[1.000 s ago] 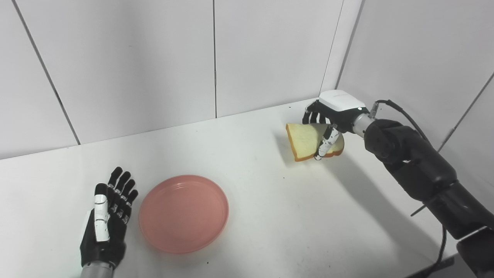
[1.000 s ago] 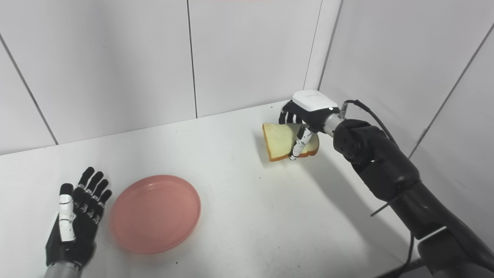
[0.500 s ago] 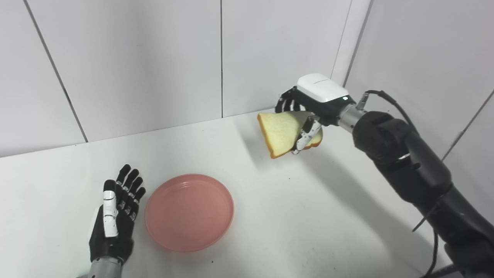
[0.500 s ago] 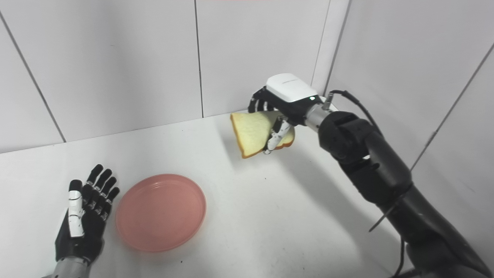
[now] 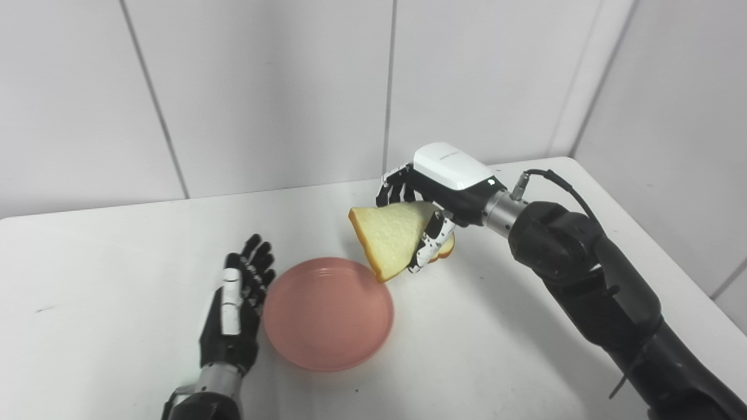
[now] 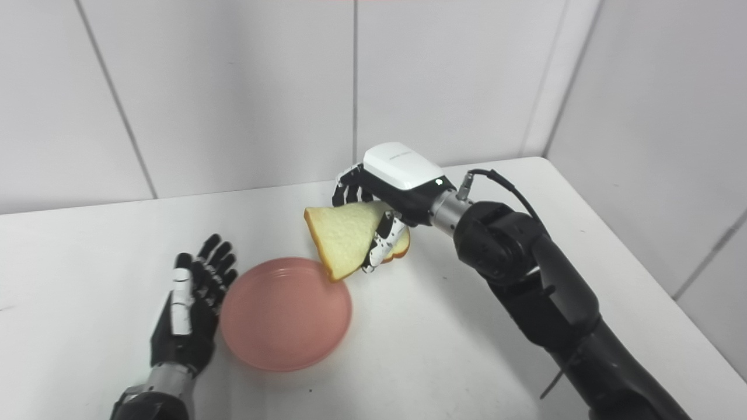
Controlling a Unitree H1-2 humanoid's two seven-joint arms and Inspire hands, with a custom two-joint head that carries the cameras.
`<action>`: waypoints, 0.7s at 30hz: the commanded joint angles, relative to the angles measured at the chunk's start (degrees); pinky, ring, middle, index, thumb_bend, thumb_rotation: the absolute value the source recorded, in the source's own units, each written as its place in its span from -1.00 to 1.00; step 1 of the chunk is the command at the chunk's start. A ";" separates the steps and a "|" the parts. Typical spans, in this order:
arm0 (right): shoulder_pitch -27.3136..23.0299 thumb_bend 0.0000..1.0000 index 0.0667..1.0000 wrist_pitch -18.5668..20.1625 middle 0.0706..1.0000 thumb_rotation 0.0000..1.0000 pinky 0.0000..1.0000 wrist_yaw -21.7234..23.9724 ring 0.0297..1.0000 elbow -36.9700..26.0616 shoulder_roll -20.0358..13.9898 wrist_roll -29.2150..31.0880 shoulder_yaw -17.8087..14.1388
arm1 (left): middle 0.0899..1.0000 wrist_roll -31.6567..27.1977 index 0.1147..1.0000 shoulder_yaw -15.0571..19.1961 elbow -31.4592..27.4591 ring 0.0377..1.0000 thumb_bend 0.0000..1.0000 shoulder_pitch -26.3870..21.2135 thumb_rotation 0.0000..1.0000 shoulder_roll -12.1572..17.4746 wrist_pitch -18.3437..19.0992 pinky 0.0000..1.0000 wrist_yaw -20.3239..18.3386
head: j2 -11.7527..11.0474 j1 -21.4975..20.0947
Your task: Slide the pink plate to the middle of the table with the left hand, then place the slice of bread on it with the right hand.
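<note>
Right hand (image 5: 435,195) carried bread slice (image 5: 392,238) toward pink plate (image 5: 328,312) — fingers clamped on it; left hand (image 5: 236,303) flat, fingers spread, holding nothing — placing remained.

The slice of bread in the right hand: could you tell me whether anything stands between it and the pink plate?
Nothing visible does. The slice of bread hangs over the empty pink plate's far rim.

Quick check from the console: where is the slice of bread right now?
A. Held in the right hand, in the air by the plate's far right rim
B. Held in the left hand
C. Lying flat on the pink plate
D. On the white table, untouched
A. The right hand is closed on the tan-crusted slice of bread, which hangs tilted by the far right rim of the round pink plate; the left hand rests open beside the plate.
</note>
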 commanded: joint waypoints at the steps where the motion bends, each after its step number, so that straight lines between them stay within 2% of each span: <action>1: -2.96 0.04 -0.03 -2.34 -0.24 -1.00 -0.39 -0.77 -0.28 -0.63 0.10 0.38 -0.38 | 0.88 1.19 0.78 -0.71 0.17 0.93 0.43 -1.25 0.90 -0.94 -0.97 0.96 0.69 | 0.19 2.24; 2: -3.07 0.04 -0.03 -2.31 -0.24 -1.00 -0.39 -0.48 -0.28 -0.73 0.61 0.22 0.02 | 0.88 1.49 0.78 -0.77 0.16 0.93 0.44 -1.28 0.91 -1.26 -0.92 0.96 1.02 | 0.27 4.03; 11: -3.99 0.03 -0.02 -4.02 -0.26 -1.00 -0.38 1.43 -0.27 0.00 4.21 1.00 3.09 | 0.86 3.09 0.77 -1.35 0.62 0.91 0.44 -1.73 0.91 -3.06 -1.38 0.95 3.18 | 0.73 9.56; 14: -4.39 0.04 -0.02 -2.42 -0.23 -1.00 -0.29 3.52 -0.17 -0.70 5.38 0.13 4.35 | 0.85 3.92 0.77 -1.67 0.51 0.90 0.45 -1.71 0.91 -3.39 -1.30 0.93 3.95 | 0.79 10.24; 17: -4.58 0.05 -0.06 -3.69 -0.17 -1.00 -0.16 3.91 -0.08 -0.09 6.25 -1.26 5.66 | 0.86 4.53 0.79 -2.16 0.33 0.90 0.45 -1.62 0.92 -3.61 -1.04 0.93 4.65 | 0.86 10.86; 21: -3.85 0.04 -0.03 -5.40 -0.22 -1.00 -0.32 3.00 -0.21 2.38 6.94 -1.16 6.45 | 0.86 4.96 0.81 -2.49 0.71 0.90 0.46 -1.81 0.93 -3.81 -1.16 0.95 5.27 | 0.93 11.45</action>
